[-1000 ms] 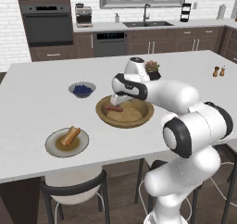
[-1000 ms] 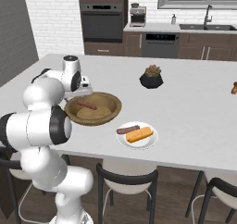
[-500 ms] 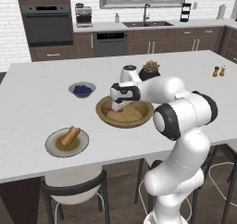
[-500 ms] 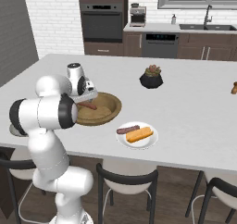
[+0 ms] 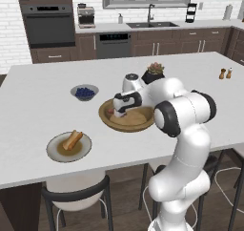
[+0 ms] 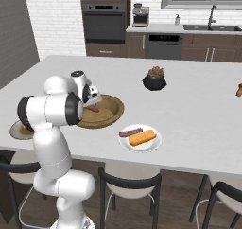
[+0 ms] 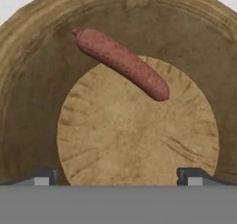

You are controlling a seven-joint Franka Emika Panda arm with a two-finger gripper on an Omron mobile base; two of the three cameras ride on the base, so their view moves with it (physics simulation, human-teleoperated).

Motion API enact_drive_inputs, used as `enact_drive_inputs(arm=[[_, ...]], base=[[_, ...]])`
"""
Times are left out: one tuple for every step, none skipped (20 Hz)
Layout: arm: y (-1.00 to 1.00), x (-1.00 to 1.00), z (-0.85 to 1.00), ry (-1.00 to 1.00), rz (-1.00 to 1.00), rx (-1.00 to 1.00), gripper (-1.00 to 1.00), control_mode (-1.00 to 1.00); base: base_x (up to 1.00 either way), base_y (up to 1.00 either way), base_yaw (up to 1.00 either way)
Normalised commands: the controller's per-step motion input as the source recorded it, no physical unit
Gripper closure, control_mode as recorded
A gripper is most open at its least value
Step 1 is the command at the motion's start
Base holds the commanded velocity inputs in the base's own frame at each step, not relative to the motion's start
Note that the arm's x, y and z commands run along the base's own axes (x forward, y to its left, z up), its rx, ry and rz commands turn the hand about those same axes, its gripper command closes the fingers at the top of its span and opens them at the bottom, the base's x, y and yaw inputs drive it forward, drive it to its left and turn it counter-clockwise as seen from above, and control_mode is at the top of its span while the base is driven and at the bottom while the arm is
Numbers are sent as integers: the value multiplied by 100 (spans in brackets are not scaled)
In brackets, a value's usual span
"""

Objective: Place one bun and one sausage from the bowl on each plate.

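The wooden bowl (image 5: 138, 124) (image 6: 115, 110) sits mid-counter with one reddish sausage (image 7: 121, 63) (image 6: 92, 108) lying on its far slope. My gripper (image 5: 117, 111) (image 6: 92, 99) (image 7: 118, 177) hangs low over the bowl (image 7: 28, 102), open, nothing between its fingertips (image 7: 44, 177); the sausage lies ahead of them, untouched. The white plate (image 6: 156, 144) carries a sausage (image 6: 131, 132) and a bun (image 6: 142, 137). On the grey-rimmed olive plate (image 5: 53, 151) (image 6: 17, 131) lies a bun (image 5: 72, 140); my arm partly covers this plate in the right base view.
A grey bowl of blue berries (image 5: 85, 91) stands left of the wooden bowl and a black pot with a succulent (image 5: 153, 73) (image 6: 155, 79) behind it. Two small shakers (image 5: 225, 74) stand far right. Stools line the near counter edge.
The hand has swung in and come down over the wooden bowl, closer to the sausage. Its jaws have stayed open. Plates and food have not moved.
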Motion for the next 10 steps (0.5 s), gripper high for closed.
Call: enact_drive_inputs(arm=[[0, 58, -25, 3, 0, -4, -100, -100], [0, 55, -22, 5, 0, -3, -100, -100], [0, 58, -18, 7, 0, -1, -100, -100], [0, 61, -16, 10, 0, 0, -100, -100], [0, 59, -16, 10, 0, 0, -100, -100], [0, 51, -18, 10, 0, 0, -100, -100], [0, 31, -29, 9, 0, -3, -100, -100], [4, 29, -34, 8, 0, -5, -100, -100], [6, 35, -36, 5, 0, -6, -100, -100], [6, 36, -33, 5, 0, -5, -100, -100]], base=[[0, 0, 0], [0, 0, 0], [0, 0, 0], [0, 0, 0], [0, 0, 0], [0, 0, 0], [0, 0, 0], [0, 0, 0], [0, 0, 0], [0, 0, 0]])
